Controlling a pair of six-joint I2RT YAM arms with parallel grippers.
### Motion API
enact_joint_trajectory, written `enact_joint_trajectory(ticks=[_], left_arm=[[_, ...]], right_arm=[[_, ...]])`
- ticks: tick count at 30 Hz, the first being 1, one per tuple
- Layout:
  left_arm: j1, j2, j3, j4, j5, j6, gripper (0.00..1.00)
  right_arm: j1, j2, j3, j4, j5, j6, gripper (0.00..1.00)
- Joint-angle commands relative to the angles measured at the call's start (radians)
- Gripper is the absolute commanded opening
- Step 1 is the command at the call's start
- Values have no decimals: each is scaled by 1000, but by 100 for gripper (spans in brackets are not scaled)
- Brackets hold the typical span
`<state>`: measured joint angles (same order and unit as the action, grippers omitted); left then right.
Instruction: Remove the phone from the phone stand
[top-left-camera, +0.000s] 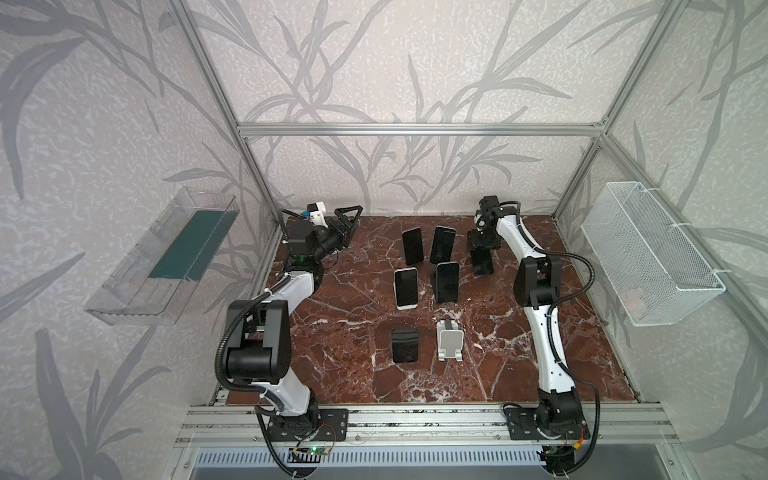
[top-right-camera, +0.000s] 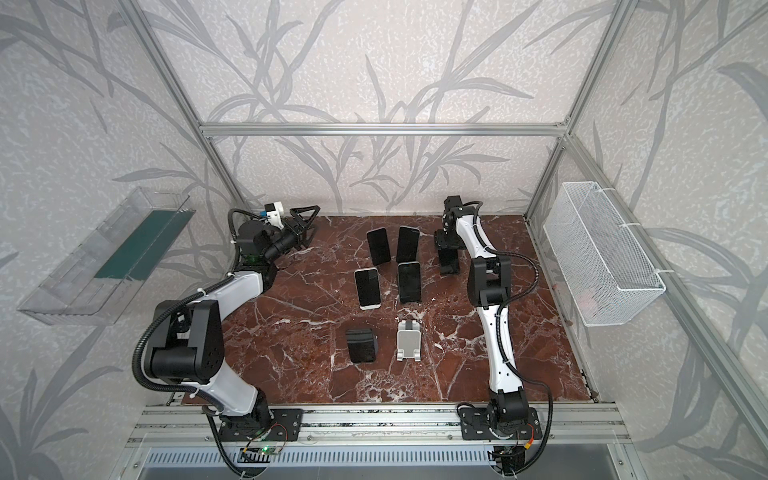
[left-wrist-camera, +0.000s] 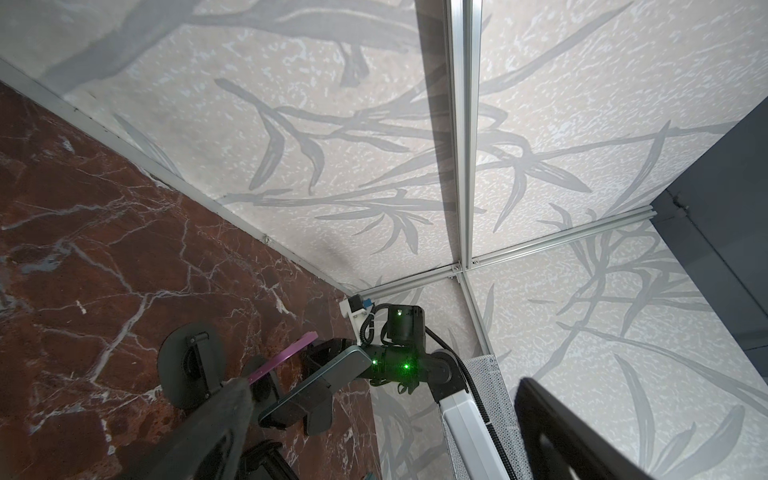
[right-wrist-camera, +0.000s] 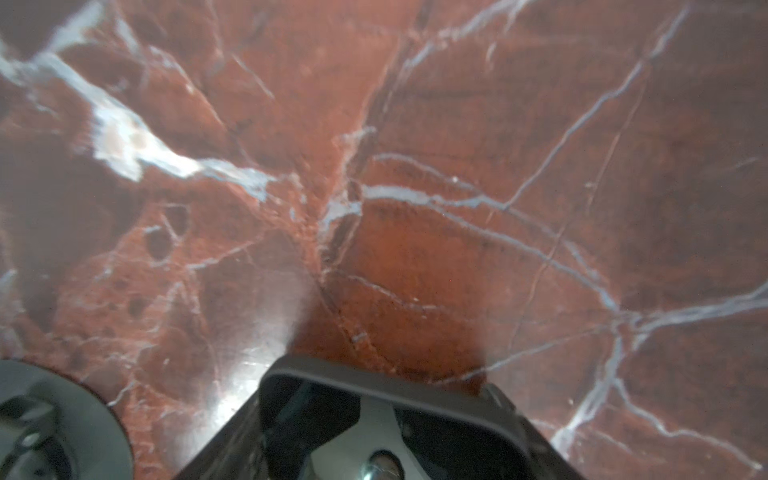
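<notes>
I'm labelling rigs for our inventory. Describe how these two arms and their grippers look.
Both the left arm and right arm have white link shells, black joint housings and black ribbed cable conduits. The left gripper has black triangular open-frame fingers and a white camera mount.

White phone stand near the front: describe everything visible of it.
The white phone stand is empty, no phone on it. It looks like light plastic: a rounded plate leaning back, two small hooked lips at its lower edge, a grey-and-dark part behind its top. It stands on the red marble table, right of a black stand and apart from it, in front of a dark phone. Only the table touches it.
</notes>
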<state>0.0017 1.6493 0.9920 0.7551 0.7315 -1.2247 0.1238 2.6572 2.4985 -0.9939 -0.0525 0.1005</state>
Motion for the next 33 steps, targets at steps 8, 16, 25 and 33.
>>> enact_joint_trajectory(ticks=[8, 16, 25, 33], left_arm=[[-2, 13, 2, 65, 36, -35, 99], [-2, 14, 11, 66, 54, -40, 99], [-1, 13, 14, 61, 57, -39, 98], [9, 33, 36, 32, 87, -14, 98]], right_arm=[[-15, 77, 96, -29, 6, 26, 64], [-23, 80, 103, -44, -18, 45, 70], [-24, 74, 83, -40, -22, 29, 76], [-28, 75, 60, -83, -121, 56, 78]])
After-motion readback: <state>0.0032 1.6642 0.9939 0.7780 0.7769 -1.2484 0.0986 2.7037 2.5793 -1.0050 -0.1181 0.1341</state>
